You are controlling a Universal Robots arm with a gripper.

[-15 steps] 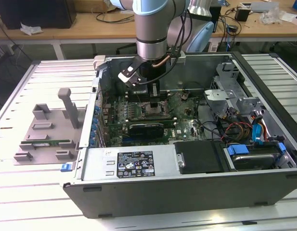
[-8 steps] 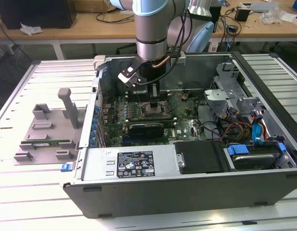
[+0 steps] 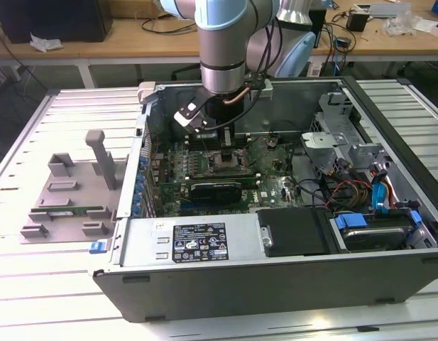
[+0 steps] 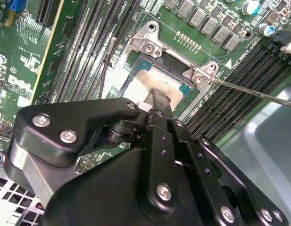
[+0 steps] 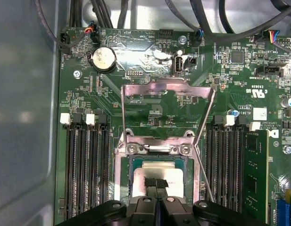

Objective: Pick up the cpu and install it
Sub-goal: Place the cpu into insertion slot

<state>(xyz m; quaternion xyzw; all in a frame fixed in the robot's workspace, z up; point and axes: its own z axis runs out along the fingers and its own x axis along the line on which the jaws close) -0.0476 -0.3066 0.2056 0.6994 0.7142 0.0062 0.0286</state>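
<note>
A big computer box (image 3: 275, 284) lies open on the table (image 3: 34, 284). It takes up the middle and right of the exterior view. The robot arm (image 3: 222, 42) comes down from the top middle of that frame into the box.

The end effector (image 3: 229, 145) is low over the green board (image 5: 150, 56), right at the metal socket frame (image 5: 157, 148). The frame's lid (image 5: 169, 94) is flipped up and open.

The cpu (image 5: 157, 172) lies flat inside the socket. Its shiny grey top shows in both wrist views (image 4: 159, 77).

The end effector (image 5: 155, 182) has its two black fingers (image 5: 150, 182) pressed close together, with nothing between them. Their tips are over the middle of the cpu's top. I cannot tell if they touch it.

Long black slots run along both sides of the socket. A green memory stick (image 5: 256, 174) stands in one of them. A round silver battery (image 5: 102, 58) sits on the board, well apart from the socket.

A grey holder (image 3: 69, 192) sits on the table at the exterior view's left.
</note>
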